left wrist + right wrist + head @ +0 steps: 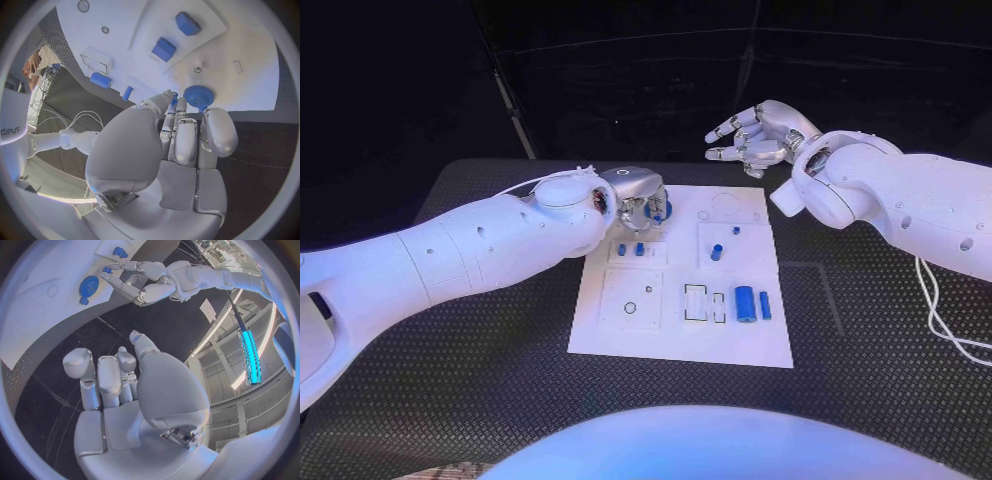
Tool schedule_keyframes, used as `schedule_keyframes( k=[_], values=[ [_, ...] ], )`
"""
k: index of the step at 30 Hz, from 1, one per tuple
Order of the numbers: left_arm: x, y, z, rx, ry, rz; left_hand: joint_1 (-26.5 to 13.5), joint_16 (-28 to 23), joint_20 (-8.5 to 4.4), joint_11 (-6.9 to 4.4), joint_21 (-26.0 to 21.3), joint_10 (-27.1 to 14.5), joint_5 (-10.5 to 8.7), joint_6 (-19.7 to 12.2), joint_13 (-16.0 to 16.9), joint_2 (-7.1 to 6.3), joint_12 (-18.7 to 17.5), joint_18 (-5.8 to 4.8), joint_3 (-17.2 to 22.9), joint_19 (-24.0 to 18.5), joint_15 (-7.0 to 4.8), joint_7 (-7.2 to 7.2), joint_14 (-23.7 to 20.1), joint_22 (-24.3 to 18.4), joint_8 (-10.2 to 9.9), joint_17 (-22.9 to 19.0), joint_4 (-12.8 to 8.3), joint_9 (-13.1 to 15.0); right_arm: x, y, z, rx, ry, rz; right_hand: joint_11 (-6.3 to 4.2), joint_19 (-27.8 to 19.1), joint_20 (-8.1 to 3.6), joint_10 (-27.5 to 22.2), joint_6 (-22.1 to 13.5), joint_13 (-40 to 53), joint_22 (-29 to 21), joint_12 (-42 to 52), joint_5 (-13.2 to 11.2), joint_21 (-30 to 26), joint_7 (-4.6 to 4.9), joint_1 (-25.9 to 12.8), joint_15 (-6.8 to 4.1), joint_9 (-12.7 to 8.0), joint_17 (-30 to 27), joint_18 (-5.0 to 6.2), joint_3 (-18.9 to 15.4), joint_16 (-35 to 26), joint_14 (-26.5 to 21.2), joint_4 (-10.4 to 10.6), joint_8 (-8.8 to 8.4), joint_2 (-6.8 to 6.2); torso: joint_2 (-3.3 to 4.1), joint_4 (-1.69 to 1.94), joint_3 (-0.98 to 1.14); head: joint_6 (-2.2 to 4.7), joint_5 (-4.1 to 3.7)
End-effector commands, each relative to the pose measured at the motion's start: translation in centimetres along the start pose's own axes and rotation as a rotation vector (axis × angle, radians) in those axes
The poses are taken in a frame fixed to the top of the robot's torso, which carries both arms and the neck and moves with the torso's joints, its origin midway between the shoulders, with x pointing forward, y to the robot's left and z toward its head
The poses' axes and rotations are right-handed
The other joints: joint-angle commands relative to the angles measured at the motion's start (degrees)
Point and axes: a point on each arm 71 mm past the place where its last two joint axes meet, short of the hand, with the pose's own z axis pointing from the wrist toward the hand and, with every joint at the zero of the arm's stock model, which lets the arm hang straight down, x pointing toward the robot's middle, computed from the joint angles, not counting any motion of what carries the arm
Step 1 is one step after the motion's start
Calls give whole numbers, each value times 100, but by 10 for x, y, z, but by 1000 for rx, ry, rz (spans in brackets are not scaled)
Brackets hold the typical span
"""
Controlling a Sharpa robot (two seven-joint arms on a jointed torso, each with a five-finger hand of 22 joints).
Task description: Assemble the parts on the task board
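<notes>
My left hand [638, 200] pinches a small blue part between its fingertips, beside the round blue part [199, 96] at the far left corner of the task board [668, 345]. My right hand [759, 135] hovers beyond the board, fingers loosely apart, holding nothing.

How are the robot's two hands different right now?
The left hand is down at the task board, fingers beside a round blue part; the right hand hangs off the board's far edge, above the table. The left hand's fingers point down; the right hand's are spread, holding nothing. Both are silver.
</notes>
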Motion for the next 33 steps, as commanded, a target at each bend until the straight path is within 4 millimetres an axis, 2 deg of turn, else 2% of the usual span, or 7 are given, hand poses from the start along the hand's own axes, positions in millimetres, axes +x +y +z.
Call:
schedule_keyframes(
  k=[1,8,12,20,28,33],
  values=[
    [-3,5,-5,-6,-11,4,-78,11,44,11,27,47,13,22,-4,-7,-42,-107,47,76,52,33,229,14,-33,-10,-3,-8,-1,2,0,-12,4,-1,-26,23,-22,-6,-21,6,9,22,24,-30,-15,-36,-37,-3,7,100,37,-19,54,9,21,15,2,-5,-3,-1,13],
    [-2,28,-21,-65,15,-4,-125,14,47,14,30,56,9,24,-7,-43,-70,-105,63,73,53,33,226,21,-49,-18,-6,-13,-2,1,0,-11,2,-2,-26,23,-22,-6,-21,6,9,22,24,-30,-15,-36,-37,-3,7,100,37,-19,54,9,21,15,3,-2,-2,-1,14],
    [-1,34,-24,-82,23,-9,-158,10,49,17,26,60,7,24,-9,-62,-85,-104,69,70,54,36,223,22,-57,-31,-1,-15,-2,1,0,-11,2,-2,-26,23,-22,-6,-21,6,9,22,24,-30,-15,-36,-37,-3,7,100,37,-19,54,9,21,15,4,-9,-5,-1,25],
    [3,34,-24,-90,37,-22,-164,8,49,17,23,61,7,25,-9,-66,-89,-103,71,69,54,36,222,21,-59,-36,-2,-16,-1,1,0,-11,3,-1,-26,23,-22,-6,-21,6,9,22,24,-30,-15,-36,-37,-3,7,100,37,-19,54,9,21,15,7,-30,1,-1,43],
    [6,35,-24,-95,47,-25,-180,7,51,18,16,65,6,27,-10,-77,-98,-102,76,66,55,37,221,18,-64,-41,-1,-17,-1,1,0,-10,3,-1,-26,23,-22,-6,-21,6,9,22,24,-30,-15,-36,-37,-3,7,100,37,-19,54,9,21,15,8,-12,5,-1,37],
    [7,34,-23,-94,54,-26,-190,5,51,18,11,68,6,29,-10,-82,-102,-100,77,64,56,38,220,16,-66,-46,1,-18,-1,1,0,-11,3,-1,-26,23,-22,-6,-21,6,9,22,24,-30,-15,-36,-37,-3,7,100,37,-19,54,9,21,15,7,-18,2,-1,45]
  ],
)
